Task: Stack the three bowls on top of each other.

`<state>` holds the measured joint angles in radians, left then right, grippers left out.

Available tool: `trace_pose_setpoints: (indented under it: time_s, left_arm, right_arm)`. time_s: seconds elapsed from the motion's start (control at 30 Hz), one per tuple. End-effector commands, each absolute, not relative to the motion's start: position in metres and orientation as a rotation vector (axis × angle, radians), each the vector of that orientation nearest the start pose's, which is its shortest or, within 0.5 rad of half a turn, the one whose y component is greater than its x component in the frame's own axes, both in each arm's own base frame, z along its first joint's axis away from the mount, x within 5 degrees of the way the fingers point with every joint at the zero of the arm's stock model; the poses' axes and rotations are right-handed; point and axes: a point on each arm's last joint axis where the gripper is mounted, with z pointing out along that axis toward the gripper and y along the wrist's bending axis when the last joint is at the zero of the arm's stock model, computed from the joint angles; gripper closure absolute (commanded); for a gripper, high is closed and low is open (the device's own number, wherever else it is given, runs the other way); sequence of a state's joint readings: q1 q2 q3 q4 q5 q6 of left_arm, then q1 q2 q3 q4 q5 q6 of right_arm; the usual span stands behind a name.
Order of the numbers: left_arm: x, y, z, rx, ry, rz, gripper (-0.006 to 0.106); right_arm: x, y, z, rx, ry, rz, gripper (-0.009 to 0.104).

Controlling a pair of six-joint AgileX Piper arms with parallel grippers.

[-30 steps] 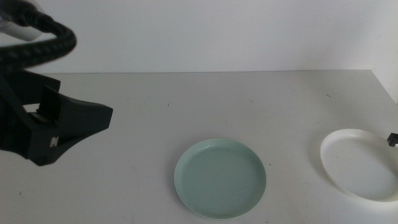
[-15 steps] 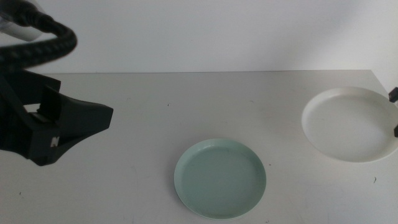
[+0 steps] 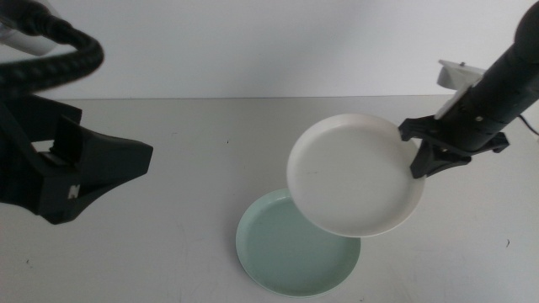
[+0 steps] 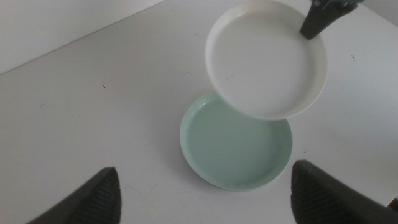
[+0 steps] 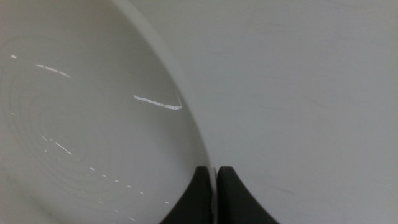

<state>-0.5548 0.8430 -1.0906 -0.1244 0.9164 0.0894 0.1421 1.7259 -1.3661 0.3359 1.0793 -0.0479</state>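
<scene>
A white bowl (image 3: pixel 354 175) hangs in the air, partly over the mint green bowl (image 3: pixel 286 252), which lies flat on the table near the front. My right gripper (image 3: pixel 421 160) is shut on the white bowl's right rim, its jaws pinching the rim (image 5: pixel 208 168) in the right wrist view. The left wrist view shows the white bowl (image 4: pixel 264 59) above the green bowl (image 4: pixel 233 149). My left gripper (image 4: pixel 202 199) is open, high over the table at the left.
The bulky left arm (image 3: pixel 50 160) fills the left side of the middle view. The white tabletop (image 3: pixel 194 126) runs back to a pale wall, with its right edge near the right arm.
The right gripper has lifted the white bowl off the table at the right and carried it left and up, until it overlaps the green bowl. The left arm has not moved.
</scene>
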Motion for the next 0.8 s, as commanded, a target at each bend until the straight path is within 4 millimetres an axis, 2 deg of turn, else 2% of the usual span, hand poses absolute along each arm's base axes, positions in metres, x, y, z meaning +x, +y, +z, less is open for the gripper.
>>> trace_pose_setpoints:
  time_s: [0.0,0.13,0.33,0.53,0.77]
  left_arm:
    - [0.120,-0.086,0.426,0.630,1.983,-0.448,-0.005]
    - [0.120,-0.086,0.426,0.630,1.983,-0.448,-0.005]
    - [0.120,-0.086,0.426,0.630,1.983,-0.448,-0.005]
    - [0.120,-0.086,0.426,0.630,1.983,-0.448,-0.005]
    - [0.120,-0.086,0.426,0.630,1.983,-0.448,-0.005]
  right_arm:
    - [0.341,0.098,0.285,-0.129,2.804,0.511,0.096]
    - [0.340,0.130,0.270,-0.210,2.829,0.529,0.096]
    - [0.342,0.155,0.243,-0.275,2.898,0.543,0.096]
    - [0.343,0.169,0.227,-0.308,2.918,0.553,0.096]
    - [0.345,0.172,0.220,-0.326,2.926,0.571,0.096]
